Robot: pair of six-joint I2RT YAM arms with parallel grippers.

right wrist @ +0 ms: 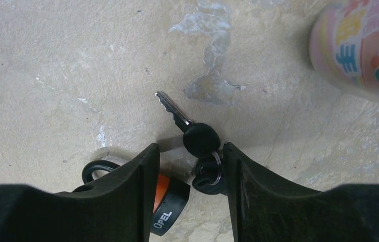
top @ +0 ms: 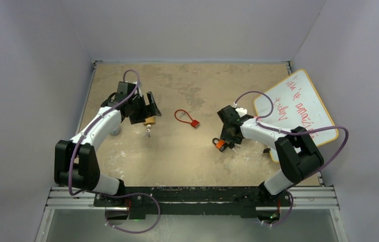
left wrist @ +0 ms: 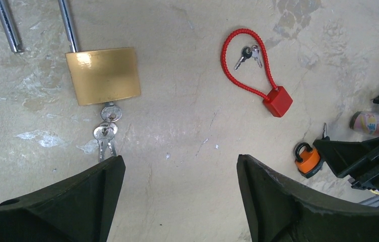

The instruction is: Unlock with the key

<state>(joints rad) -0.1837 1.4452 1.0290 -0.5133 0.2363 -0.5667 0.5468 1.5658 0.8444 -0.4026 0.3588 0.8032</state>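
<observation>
Key [right wrist: 201, 139] lies on the bench [right wrist: 76, 60] between the right gripper's [right wrist: 188, 149] half-spread jaws, lower centre, beside the orange padlock [right wrist: 165, 194], seemingly lined up for pinching; left gripper's [left wrist: 180, 160] jaws gape wide below the brass padlock [left wrist: 104, 75].

We can read "OPEL" in white letters on the orange padlock [right wrist: 164, 212]. On the whiteboard [top: 312, 93], red handwriting seems to say "life is amazing today".
</observation>
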